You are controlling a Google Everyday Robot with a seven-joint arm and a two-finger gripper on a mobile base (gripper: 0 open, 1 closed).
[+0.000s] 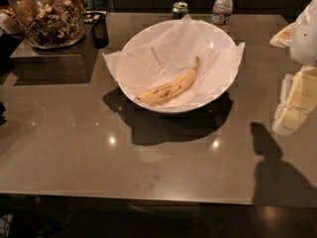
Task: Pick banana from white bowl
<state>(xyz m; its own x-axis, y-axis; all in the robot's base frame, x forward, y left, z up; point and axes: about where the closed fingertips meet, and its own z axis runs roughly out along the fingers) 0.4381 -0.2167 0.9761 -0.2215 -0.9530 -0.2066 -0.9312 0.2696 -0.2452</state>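
Note:
The yellow banana with small brown speckles lies across the middle of the white bowl, on its crinkled white paper lining, stem tip pointing up and to the right. The bowl stands on the brown table, towards the back centre. My gripper is at the right edge of the view, pale yellowish under a white arm part. It is to the right of the bowl, well apart from it and from the banana, and holds nothing that I can see.
A glass jar of nuts stands on a dark box at the back left, with a small dark holder beside it. A green can and a water bottle stand behind the bowl. The table's front edge runs along the bottom.

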